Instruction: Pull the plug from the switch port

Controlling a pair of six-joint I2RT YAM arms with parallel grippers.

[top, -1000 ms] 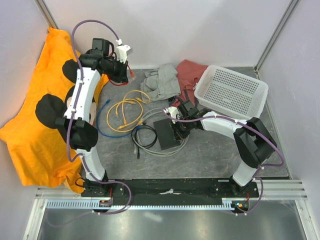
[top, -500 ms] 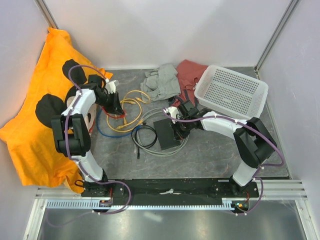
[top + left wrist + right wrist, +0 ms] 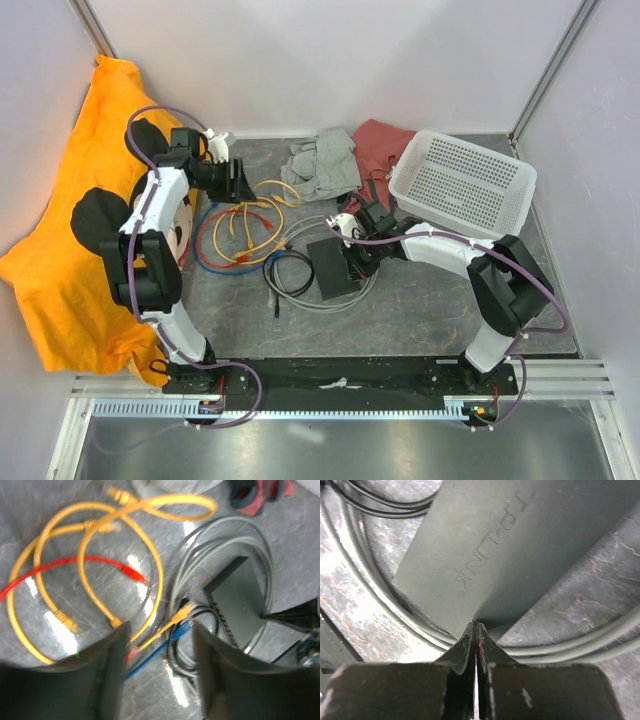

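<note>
The flat black switch box (image 3: 332,267) lies mid-table, ringed by grey cables. My right gripper (image 3: 476,626) is shut, and its tips press down on the corner of the box's lid (image 3: 520,545). My left gripper (image 3: 239,184) hovers open over the loose cables, with nothing between its fingers (image 3: 110,680). A red cable (image 3: 75,561) lies on the mat, its red plug (image 3: 132,573) free and well apart from the box (image 3: 242,605). The row of switch ports (image 3: 223,619) runs along the box's edge. It is too blurred to tell if any is filled.
Yellow cables (image 3: 250,215), a blue cable (image 3: 162,647) and a black coil (image 3: 285,275) lie left of the box. A white basket (image 3: 462,185) stands at the back right, grey (image 3: 320,165) and red (image 3: 378,145) cloths behind the box, and an orange cloth (image 3: 70,250) at left.
My left arm came down from high at the back to just above the cables and its gripper opened. The red cable it held now lies on the mat. The right gripper has not moved.
</note>
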